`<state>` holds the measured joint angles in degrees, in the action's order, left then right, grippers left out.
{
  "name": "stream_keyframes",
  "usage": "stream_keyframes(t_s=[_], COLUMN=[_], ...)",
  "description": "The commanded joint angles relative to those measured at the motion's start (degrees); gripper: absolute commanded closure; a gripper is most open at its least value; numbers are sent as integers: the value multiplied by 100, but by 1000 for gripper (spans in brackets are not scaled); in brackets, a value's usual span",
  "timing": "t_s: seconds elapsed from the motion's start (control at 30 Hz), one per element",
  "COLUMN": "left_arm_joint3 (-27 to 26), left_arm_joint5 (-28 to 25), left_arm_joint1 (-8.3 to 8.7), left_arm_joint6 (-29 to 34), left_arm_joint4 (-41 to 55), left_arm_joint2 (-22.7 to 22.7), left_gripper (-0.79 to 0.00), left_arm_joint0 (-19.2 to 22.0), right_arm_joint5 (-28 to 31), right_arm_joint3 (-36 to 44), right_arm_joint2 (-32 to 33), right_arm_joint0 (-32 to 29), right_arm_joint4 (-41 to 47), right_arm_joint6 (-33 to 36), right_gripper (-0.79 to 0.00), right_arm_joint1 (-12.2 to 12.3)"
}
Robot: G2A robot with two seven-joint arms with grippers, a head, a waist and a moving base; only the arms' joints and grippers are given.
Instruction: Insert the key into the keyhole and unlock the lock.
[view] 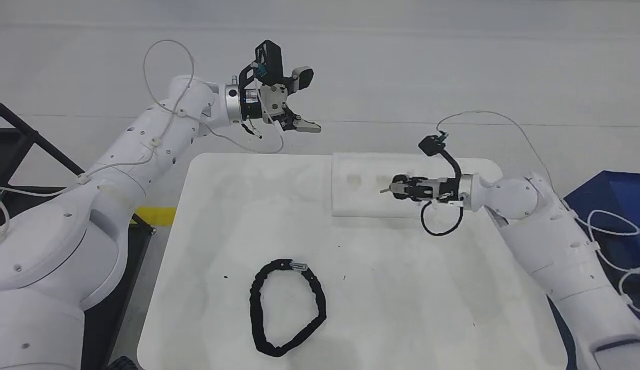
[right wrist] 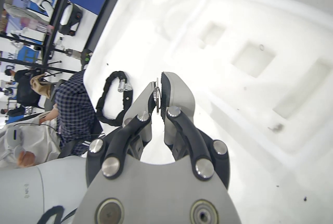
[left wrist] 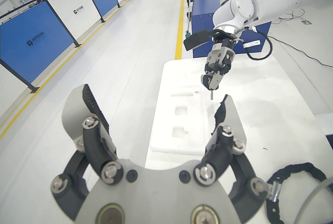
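Key is clamped in right gripper above foam tray | left gripper is held wide apart near table's far edge | chain lock is laid on table, well apart.

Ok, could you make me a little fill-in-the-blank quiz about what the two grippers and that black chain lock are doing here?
1. The right gripper is shut on a small metal ____.
2. The left gripper holds nothing and is not shut but ____.
3. The black chain lock lies on the white ____, touched by neither gripper.
Missing words: key; open; table.
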<state>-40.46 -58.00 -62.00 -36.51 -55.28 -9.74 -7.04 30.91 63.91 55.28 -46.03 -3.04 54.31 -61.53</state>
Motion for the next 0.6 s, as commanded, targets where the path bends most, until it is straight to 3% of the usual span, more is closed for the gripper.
stream_keyframes(t_s=[0.0,0.23,0.57], left_arm_joint3=[0,0,0], left_arm_joint5=[0,0,0], left_arm_joint1=[0,0,0], left_arm_joint6=[0,0,0], left_arm_joint4=[1,1,1], left_arm_joint2=[0,0,0], left_gripper=[-785,-785,-785], left_arm_joint0=[0,0,0], right_arm_joint5=[215,671,561], right_arm_joint3=[81,307,929], right_arm_joint2=[37,189,816], right_arm_joint0=[-51,-51,-338], right_arm_joint4=[333,999,619], right_arm_joint6=[124,537,295], right_gripper=[0,0,0], right_arm_joint1=[4,41,246])
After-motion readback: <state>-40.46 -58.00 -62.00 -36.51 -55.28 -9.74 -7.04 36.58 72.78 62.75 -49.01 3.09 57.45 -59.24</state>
